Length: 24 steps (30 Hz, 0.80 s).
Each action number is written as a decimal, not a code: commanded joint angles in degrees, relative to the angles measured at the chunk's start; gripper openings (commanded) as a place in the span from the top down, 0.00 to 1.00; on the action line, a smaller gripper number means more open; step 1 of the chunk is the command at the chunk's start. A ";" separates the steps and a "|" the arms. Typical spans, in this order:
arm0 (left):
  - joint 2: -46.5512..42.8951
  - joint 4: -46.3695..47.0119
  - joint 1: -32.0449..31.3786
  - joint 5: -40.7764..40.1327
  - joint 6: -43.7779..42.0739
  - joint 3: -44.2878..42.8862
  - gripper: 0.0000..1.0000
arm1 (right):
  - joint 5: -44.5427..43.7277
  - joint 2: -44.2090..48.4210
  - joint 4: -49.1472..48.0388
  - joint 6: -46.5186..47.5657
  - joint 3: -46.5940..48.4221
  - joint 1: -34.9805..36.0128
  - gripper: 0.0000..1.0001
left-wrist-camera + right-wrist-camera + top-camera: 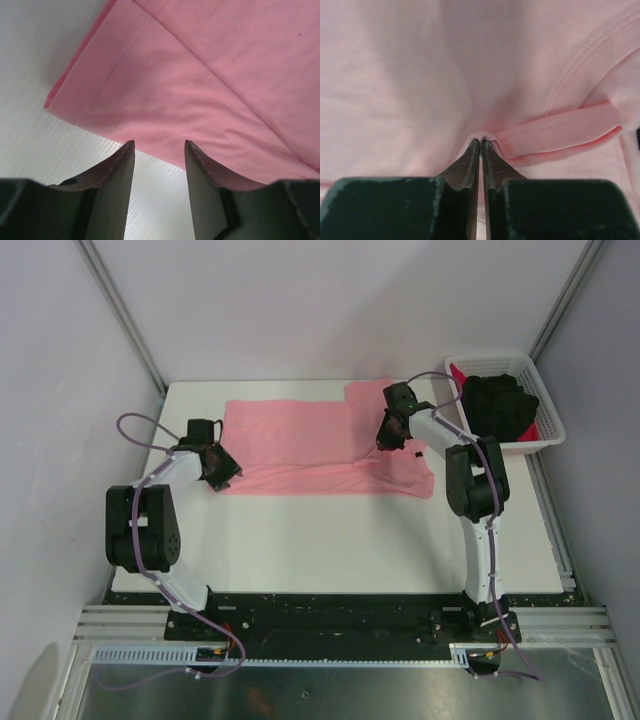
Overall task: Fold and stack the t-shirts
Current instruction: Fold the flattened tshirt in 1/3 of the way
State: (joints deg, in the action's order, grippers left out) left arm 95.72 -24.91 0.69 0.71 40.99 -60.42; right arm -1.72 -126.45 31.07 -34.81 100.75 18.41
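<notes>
Lying spread across the far half of the tabletop (330, 540), the pink shirt (300, 445) runs left to right, with part of it doubled over along its near edge. The right hand (480, 141) has its fingers pressed together on a small pinch of that shirt, beside a folded hem band near the cloth's right end. The left hand (159, 145) sits at the shirt's near left corner, fingers parted with nothing between them and tips at the cloth's edge. A black shirt (505, 400) lies bunched on a red shirt (458, 372) in the basket (490, 354) at the far right corner.
</notes>
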 commanded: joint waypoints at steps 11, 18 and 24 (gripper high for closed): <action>0.31 0.90 -0.16 0.57 -0.39 -0.48 0.51 | -0.95 -1.59 -0.60 5.56 6.01 0.11 0.70; 0.21 0.91 -0.17 0.50 -0.35 -0.31 0.51 | -1.91 6.57 -3.83 6.44 1.10 -0.11 0.59; 0.30 0.87 -0.16 0.52 -0.22 -0.31 0.51 | -2.57 15.82 -7.89 4.24 -10.25 -0.43 0.61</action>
State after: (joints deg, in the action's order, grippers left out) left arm 95.74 -24.88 0.69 0.71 40.99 -60.42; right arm -2.74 -118.37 27.62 -29.80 95.72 18.35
